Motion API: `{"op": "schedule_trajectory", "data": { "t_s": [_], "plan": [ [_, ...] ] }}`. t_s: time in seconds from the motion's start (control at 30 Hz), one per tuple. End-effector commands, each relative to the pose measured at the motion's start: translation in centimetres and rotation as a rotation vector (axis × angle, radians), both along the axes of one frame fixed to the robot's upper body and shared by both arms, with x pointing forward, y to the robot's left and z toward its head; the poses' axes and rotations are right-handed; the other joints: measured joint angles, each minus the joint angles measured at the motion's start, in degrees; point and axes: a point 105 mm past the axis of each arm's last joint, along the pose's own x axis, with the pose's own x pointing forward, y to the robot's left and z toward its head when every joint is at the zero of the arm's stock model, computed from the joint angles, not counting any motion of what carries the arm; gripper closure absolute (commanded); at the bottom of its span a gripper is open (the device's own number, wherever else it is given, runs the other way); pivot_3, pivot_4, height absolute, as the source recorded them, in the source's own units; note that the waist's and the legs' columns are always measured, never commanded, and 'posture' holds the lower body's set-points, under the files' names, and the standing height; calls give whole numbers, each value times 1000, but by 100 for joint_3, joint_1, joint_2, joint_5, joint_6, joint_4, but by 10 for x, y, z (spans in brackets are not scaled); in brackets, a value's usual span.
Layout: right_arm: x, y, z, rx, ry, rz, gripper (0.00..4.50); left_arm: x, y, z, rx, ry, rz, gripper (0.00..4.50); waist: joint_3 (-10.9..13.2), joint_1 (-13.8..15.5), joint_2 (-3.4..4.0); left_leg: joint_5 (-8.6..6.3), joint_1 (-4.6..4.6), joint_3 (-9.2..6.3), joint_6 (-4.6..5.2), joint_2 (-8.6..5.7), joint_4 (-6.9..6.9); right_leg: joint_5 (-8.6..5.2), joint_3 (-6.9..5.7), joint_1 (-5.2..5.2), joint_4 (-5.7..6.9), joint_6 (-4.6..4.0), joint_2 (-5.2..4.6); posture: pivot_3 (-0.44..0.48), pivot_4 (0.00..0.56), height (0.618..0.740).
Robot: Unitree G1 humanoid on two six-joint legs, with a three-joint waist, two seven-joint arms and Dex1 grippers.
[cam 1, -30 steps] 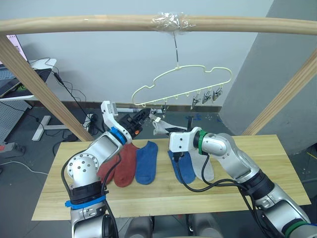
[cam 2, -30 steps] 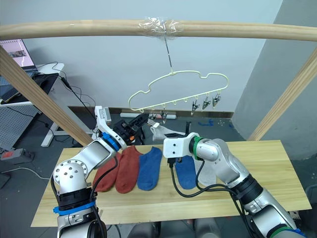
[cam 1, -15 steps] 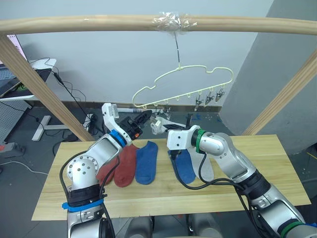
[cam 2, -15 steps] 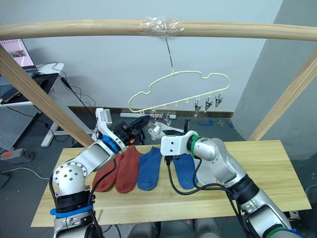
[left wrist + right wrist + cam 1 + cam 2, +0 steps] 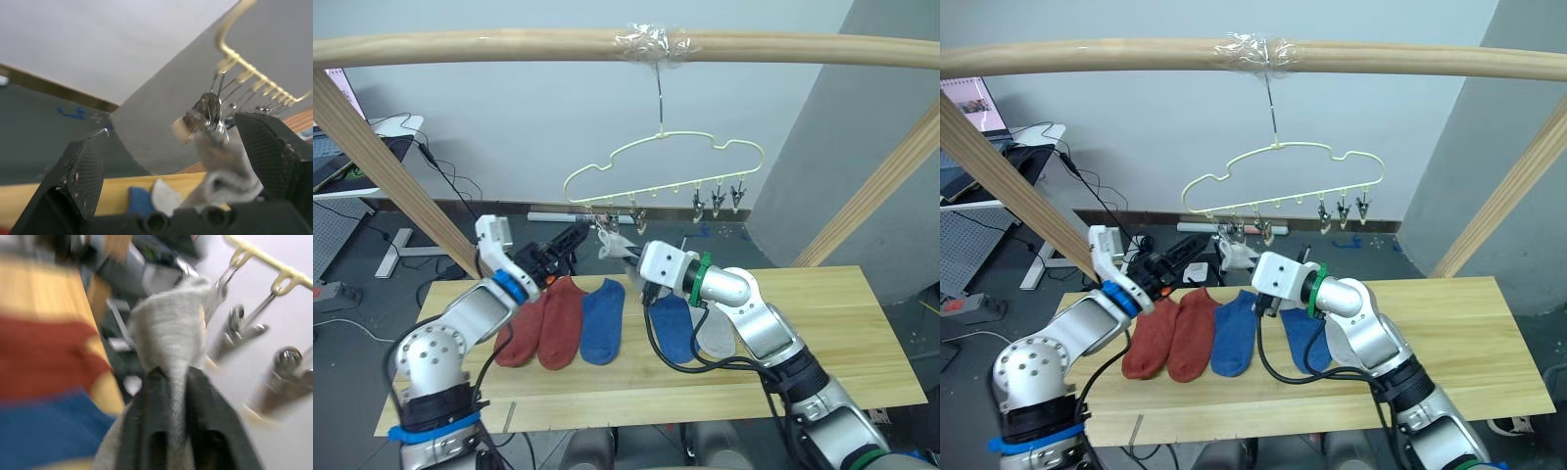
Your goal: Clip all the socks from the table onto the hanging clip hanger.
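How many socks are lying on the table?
5. Two rust-red socks lie side by side toward the robot's left, a blue sock next to them, another blue sock beyond that, and a light grey sock beside it, partly hidden by the right arm.

No text, label, brand, number or sign can be read on anything here
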Motion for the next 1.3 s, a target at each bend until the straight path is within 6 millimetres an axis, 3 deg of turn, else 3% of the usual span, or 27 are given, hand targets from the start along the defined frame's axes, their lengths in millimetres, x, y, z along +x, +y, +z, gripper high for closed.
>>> {"op": "schedule_trajectory", "data": {
  "t_s": [0.03,0.27,0.5,0.57,0.7,0.9,1.03,1.3],
  "plan": [
    [-2,-4,18,117,68,22,2472,-6,-8,10,153,-91,-48,0,0,25,0,0,0,1,0,-2,0,2,1,0,0,-3,0,-15,148,740],
    [0,-35,4,110,166,-52,41,-13,-29,5,342,-212,-119,0,-1,119,-1,-8,0,-2,15,-2,0,6,-5,1,-1,-11,2,-15,153,740],
    [-3,-77,-5,69,184,-164,41,-8,-41,-4,453,-315,-78,0,-1,94,-1,-10,-2,8,18,1,-6,5,1,-5,-3,-12,1,-36,150,740],
    [0,-89,1,89,176,-213,41,1,-39,-13,585,-339,-33,0,-1,88,-1,-10,-2,9,18,1,-6,5,1,-4,-3,-11,1,-44,149,740],
    [0,-105,13,122,162,-286,12,7,-58,-11,580,-424,-32,177,-2,101,0,-9,-2,9,18,0,-4,6,1,-2,-2,-10,1,-56,150,740],
    [-5,-108,28,169,165,-318,0,9,-73,6,575,-545,21,1721,-2,79,0,-10,-7,8,19,1,-5,6,-2,-5,-4,-9,1,-87,152,740],
    [-5,-109,28,165,158,-338,0,6,-77,19,628,-650,55,1721,-2,73,0,-10,-7,10,19,1,-4,6,0,-5,-5,-8,1,-95,152,740],
    [-6,-101,35,192,144,-325,0,28,-85,9,620,-626,113,1721,-2,77,0,-9,-6,9,20,-1,1,8,-3,-2,-2,-3,2,-100,155,740]
  ]
}}
